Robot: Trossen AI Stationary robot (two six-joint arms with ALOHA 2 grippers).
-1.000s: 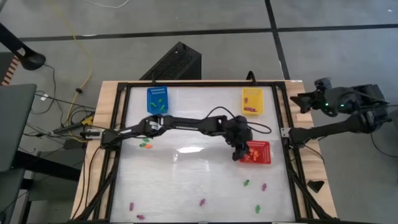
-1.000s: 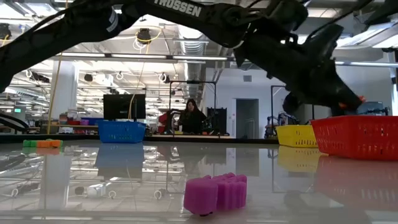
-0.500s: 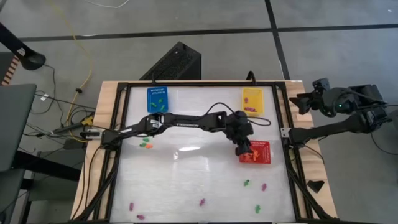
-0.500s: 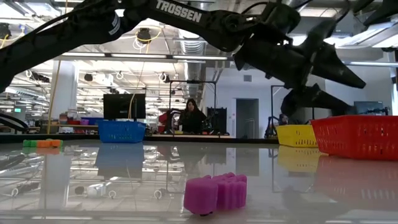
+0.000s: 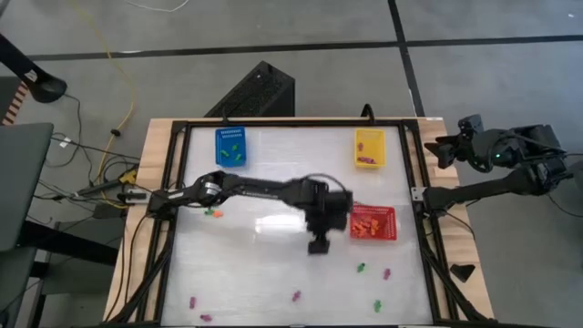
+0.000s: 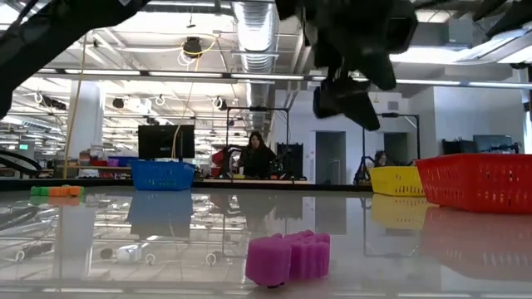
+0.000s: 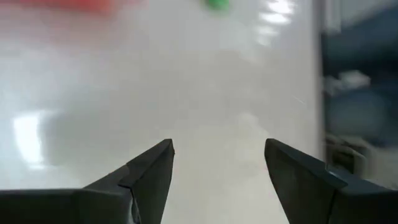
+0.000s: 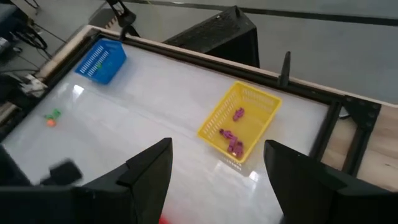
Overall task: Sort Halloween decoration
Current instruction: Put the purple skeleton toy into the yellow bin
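Note:
The Halloween decoration is tiny pieces: orange ones in the red basket [image 5: 373, 223], green in the blue basket [image 5: 230, 146], purple in the yellow basket [image 5: 369, 148]. Loose pieces lie on the white table: a green one [image 5: 361, 267] and a purple one [image 5: 386, 272] near the red basket, another purple one [image 5: 296, 295] near the front, and an orange and green pair [image 5: 214, 211] at the left. My left gripper [image 5: 318, 246] hangs open and empty above the table, left of the red basket. My right gripper [image 8: 217, 162] waits open beyond the table's far right corner.
More purple pieces [image 5: 192, 301] lie at the front left, and a green one [image 5: 376, 305] at the front right. A black frame [image 5: 414, 173] runs round the table. In the low view a purple piece [image 6: 288, 257] sits close up. A person [image 6: 256, 158] is in the room behind.
My left gripper has opened above the red basket's left edge. It has then drawn away from the basket toward the table's left and near edges, and now hangs over bare table.

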